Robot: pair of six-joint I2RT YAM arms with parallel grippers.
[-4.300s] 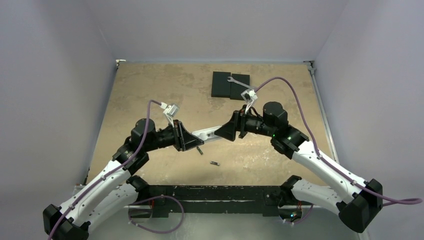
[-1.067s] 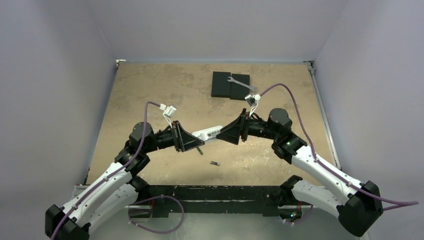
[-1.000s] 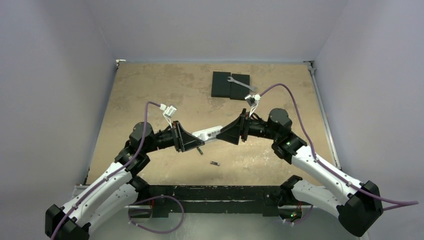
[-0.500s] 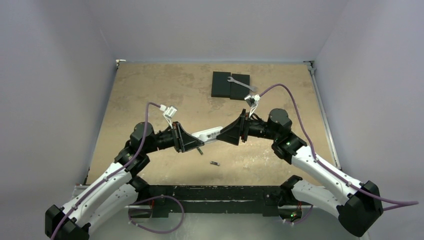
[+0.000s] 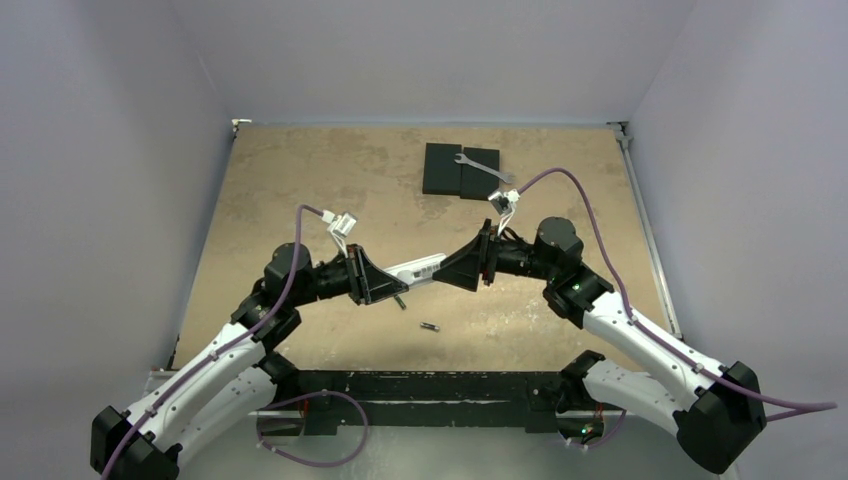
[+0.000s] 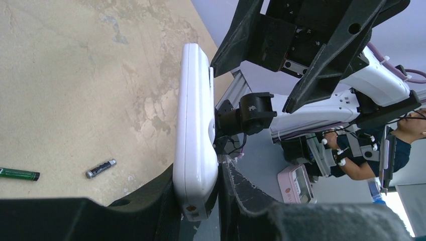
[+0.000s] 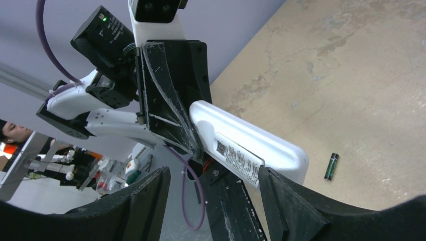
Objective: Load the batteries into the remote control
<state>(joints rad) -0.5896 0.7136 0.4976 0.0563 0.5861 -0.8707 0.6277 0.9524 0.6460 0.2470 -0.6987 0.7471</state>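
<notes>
My left gripper (image 5: 392,282) is shut on the near end of the white remote control (image 5: 420,269) and holds it above the table. In the left wrist view the remote (image 6: 195,120) stands edge-on between my fingers (image 6: 198,203). My right gripper (image 5: 452,269) is part open, with one fingertip against the remote near its far end. In the right wrist view (image 7: 213,201) the remote's labelled back (image 7: 241,150) lies against my right finger (image 7: 289,206). Two batteries lie on the table: one (image 5: 430,326) in front, one (image 5: 400,299) just below the left gripper. Both show in the left wrist view (image 6: 19,174) (image 6: 100,168).
Two black flat blocks (image 5: 460,170) lie at the back of the table with a silver wrench (image 5: 480,167) across them. The black base rail (image 5: 420,395) runs along the near edge. Grey walls surround the tan tabletop (image 5: 300,190).
Since 4.3 s ago the right arm has swung and the remote has rolled to show its label. In the last second the left gripper has turned slightly with the remote; the right gripper has stayed put.
</notes>
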